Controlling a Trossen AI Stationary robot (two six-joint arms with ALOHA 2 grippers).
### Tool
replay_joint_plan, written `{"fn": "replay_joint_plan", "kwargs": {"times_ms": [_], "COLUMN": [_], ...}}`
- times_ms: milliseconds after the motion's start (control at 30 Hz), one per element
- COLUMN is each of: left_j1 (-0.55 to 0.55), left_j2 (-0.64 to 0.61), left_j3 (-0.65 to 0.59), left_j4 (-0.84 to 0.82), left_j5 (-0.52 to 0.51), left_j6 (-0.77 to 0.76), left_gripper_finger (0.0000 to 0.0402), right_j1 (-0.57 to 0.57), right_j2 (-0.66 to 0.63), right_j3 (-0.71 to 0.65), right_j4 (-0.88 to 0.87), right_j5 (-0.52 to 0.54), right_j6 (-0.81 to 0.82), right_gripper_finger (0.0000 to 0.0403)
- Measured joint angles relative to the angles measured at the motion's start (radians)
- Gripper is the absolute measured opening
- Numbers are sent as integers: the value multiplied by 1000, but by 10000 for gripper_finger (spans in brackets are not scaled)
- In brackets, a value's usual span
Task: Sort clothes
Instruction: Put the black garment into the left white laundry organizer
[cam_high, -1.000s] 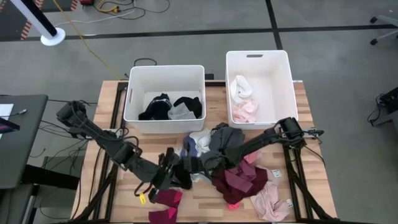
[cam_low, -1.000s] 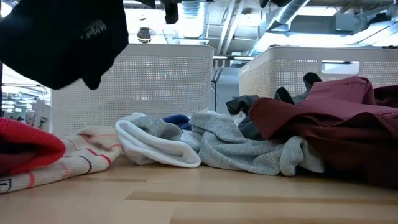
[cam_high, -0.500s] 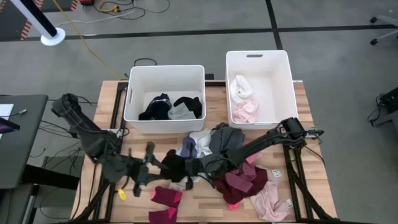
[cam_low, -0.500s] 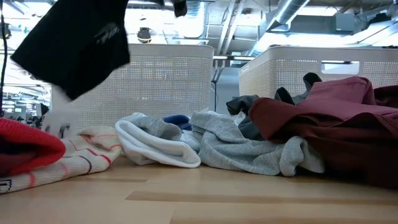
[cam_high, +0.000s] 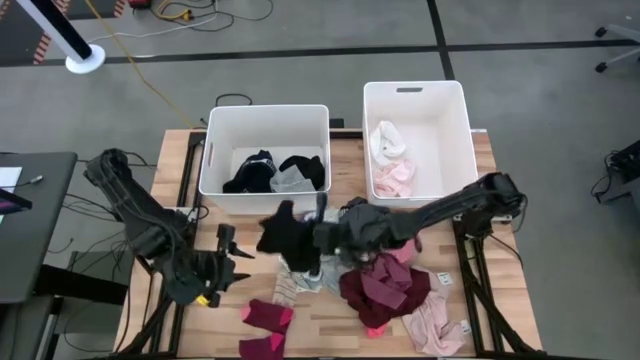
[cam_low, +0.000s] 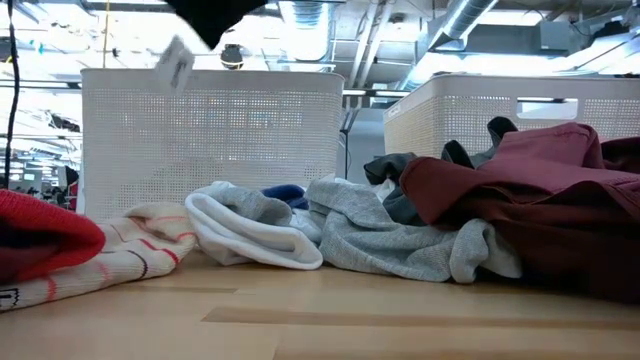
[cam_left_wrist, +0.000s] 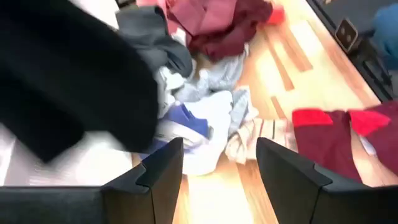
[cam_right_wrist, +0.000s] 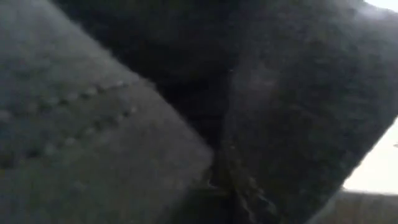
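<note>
The left bin, at the table's far edge, already holds dark clothes; the right bin holds pale ones. The pile of clothes lies on the table near its front edge. The black garment has passed from one arm to the other: it now hangs from the right gripper, clamped on it above the pile, just before the left bin. The left gripper has let go, fingers apart, and has drawn back toward the front left corner. I judge the drop into the dark bin comes next.
</note>
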Motion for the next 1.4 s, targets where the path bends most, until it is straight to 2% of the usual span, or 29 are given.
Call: {"fn": "replay_joint_plan", "kwargs": {"times_ms": [300,533,700,867,1033,1167,1233,1400], "left_j1": [-14,-19,-19,-19,-19,-19,-21,-22], "left_j2": [39,51,51,51,53,54,53,54], "left_j3": [-132,-267,-346,-390,-409,-416,-417,-417], "left_j4": [24,230,358,456,490,505,507,511], "left_j5": [41,90,102,122,123,123,124,126], "left_j6": [-115,-133,-136,-134,-131,-132,-131,-137], "left_gripper_finger": [198,199,199,199,199,199,199,199], "right_j1": [-177,-358,-456,-530,-557,-571,-575,-579], "right_j2": [-115,-120,-97,-46,41,110,136,224], "right_j3": [0,0,0,10,45,93,113,225], "right_j4": [-44,-91,-140,-146,-172,-247,-349,-481], "right_j5": [-60,-245,-304,-406,-440,-462,-463,-489], "right_j6": [-1,172,245,321,344,364,377,402], "right_gripper_finger": [0,0,0,0,0,0,0,8]}}
